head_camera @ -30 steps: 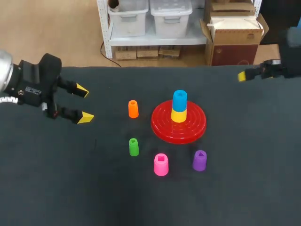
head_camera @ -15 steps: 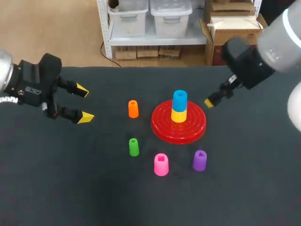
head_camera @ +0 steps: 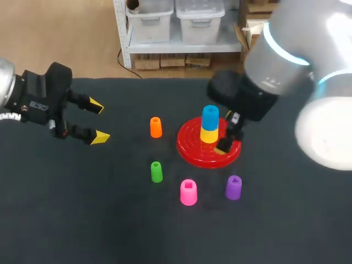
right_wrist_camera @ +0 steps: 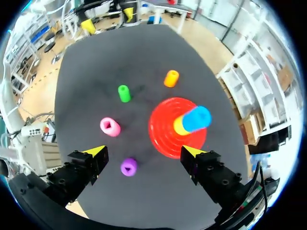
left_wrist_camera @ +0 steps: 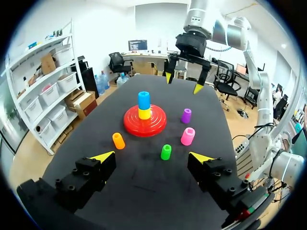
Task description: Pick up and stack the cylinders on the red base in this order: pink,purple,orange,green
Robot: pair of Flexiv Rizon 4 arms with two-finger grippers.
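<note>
The red base point(head_camera: 192, 147) lies mid-table with a yellow cylinder point(head_camera: 208, 136) and a blue one point(head_camera: 210, 116) stacked on its peg. The orange cylinder point(head_camera: 155, 127) stands left of it, and the green point(head_camera: 157, 171), pink point(head_camera: 188, 192) and purple point(head_camera: 233, 187) cylinders stand in front. My right gripper point(head_camera: 226, 132) hangs open above the base's right side. In its own view it point(right_wrist_camera: 144, 151) holds nothing, with the purple cylinder point(right_wrist_camera: 128, 166) and the base point(right_wrist_camera: 163, 132) under it. My left gripper point(head_camera: 98, 121) is open and empty at the table's left.
In the left wrist view the green cylinder point(left_wrist_camera: 166, 152) is the nearest one ahead of my left gripper point(left_wrist_camera: 152, 156), with the orange cylinder point(left_wrist_camera: 118, 140) and pink cylinder point(left_wrist_camera: 187, 136) beyond it. My bulky right arm point(head_camera: 286, 60) covers the far right of the table.
My right arm has swung in from the table's far right edge to above the red base, its gripper still open. The left arm and all the cylinders have stayed put.
</note>
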